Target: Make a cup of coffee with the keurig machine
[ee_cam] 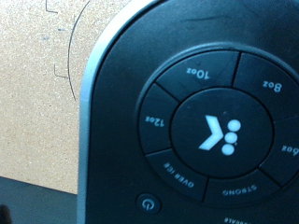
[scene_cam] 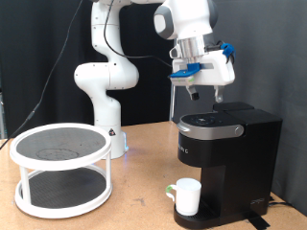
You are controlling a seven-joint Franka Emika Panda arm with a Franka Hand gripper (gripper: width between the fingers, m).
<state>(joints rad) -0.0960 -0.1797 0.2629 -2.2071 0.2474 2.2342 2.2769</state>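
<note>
The black keurig machine [scene_cam: 225, 158] stands at the exterior view's right with its lid down. The white cup [scene_cam: 186, 197] sits on its drip base under the spout. My gripper [scene_cam: 205, 97] hangs just above the machine's top panel, fingers pointing down; nothing shows between them. In the wrist view the fingers are out of frame. That view is filled by the machine's round button panel [ee_cam: 217, 131], with a lit central K button and the 10oz, 8oz, 12oz, over ice and strong keys around it. A power button [ee_cam: 146, 202] sits beside the ring.
A white two-tier round rack [scene_cam: 60, 168] with dark mesh shelves stands at the exterior view's left. The robot's white base [scene_cam: 104, 96] is behind it. The table top [ee_cam: 37, 93] is light wood.
</note>
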